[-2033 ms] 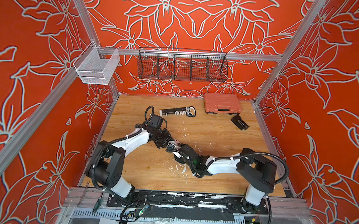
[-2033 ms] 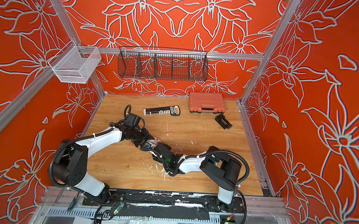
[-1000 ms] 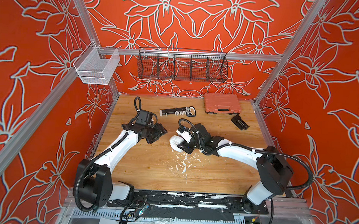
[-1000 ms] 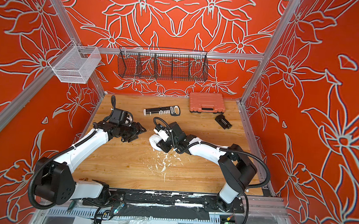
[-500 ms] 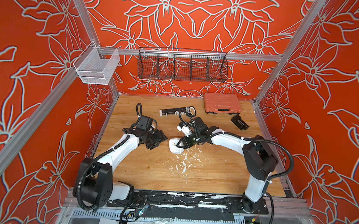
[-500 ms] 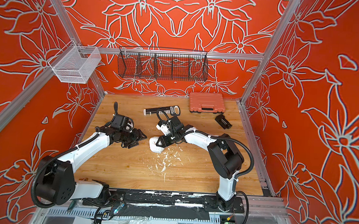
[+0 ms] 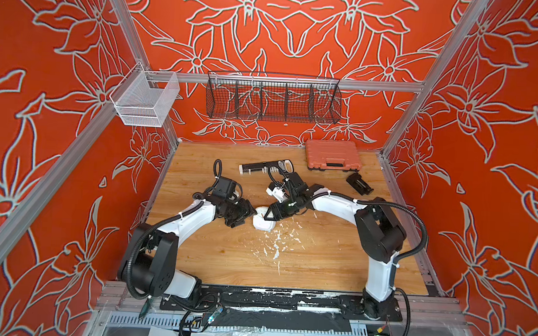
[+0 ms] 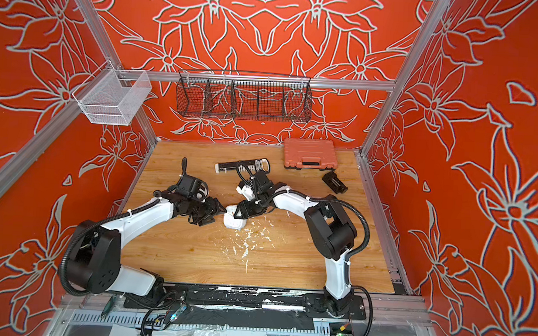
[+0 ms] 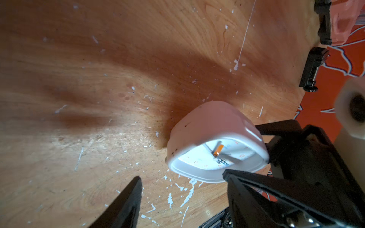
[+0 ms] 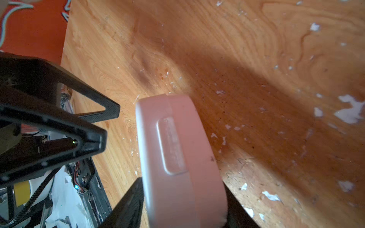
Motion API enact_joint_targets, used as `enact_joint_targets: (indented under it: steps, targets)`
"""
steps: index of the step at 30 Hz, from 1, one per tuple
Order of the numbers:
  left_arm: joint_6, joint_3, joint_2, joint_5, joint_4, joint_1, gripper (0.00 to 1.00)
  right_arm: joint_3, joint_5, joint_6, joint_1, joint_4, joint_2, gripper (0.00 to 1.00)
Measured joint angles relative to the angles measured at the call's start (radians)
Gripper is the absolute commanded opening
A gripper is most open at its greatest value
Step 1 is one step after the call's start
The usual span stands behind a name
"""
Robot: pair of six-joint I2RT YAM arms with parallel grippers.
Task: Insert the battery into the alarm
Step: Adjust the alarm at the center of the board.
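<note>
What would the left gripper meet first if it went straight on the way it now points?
Most likely the white alarm clock, just ahead of the left gripper; exact depth is unclear.

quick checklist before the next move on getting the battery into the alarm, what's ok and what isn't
1. alarm within reach, between both grippers: ok.
2. right gripper straddles the alarm; firm hold: cannot tell.
3. left gripper open and empty: ok.
4. battery located: not ok, no view shows it.
5. battery recess reachable: cannot tell; the dial shows in the left wrist view, the back is hidden.
</note>
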Motion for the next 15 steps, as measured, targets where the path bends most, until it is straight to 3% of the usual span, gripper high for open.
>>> enact_joint_targets:
  steps: [15]
  targets:
    - [0.000, 0.019, 0.046, 0.001, 0.031, -0.024, 0.66, -0.001, 0.210, 0.017, 0.000, 0.035, -0.004, 0.73]
